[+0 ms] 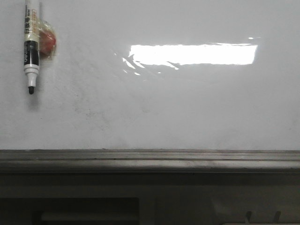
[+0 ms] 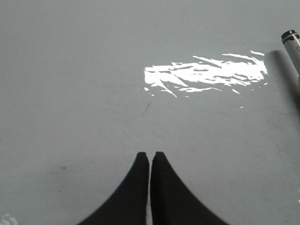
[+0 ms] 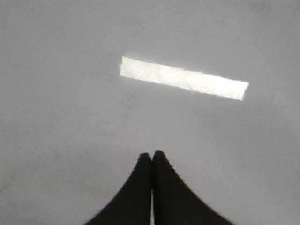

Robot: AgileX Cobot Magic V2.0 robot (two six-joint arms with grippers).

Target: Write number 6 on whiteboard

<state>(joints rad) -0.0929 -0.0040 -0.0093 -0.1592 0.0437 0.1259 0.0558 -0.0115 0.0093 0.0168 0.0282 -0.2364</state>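
Whiteboard [image 1: 187,108] bare: no number 6 drawn yet, only faint smudges and rectangular glare.

Marker pen [image 1: 30,44] stuck at board's upper left in front view, long axis vertical, black tip down, red-orange holder [image 1: 48,41] just beside it.

Left end effector [image 2: 150,154] clenched, grasping nothing; pen end [image 2: 291,44] shows at edge of its wrist view, off to one side.

Right end effector [image 3: 151,153] clenched, empty; no pen in its view.

Judgement: left arm nearer pen; needs to unclench, approach across vertical barrel.
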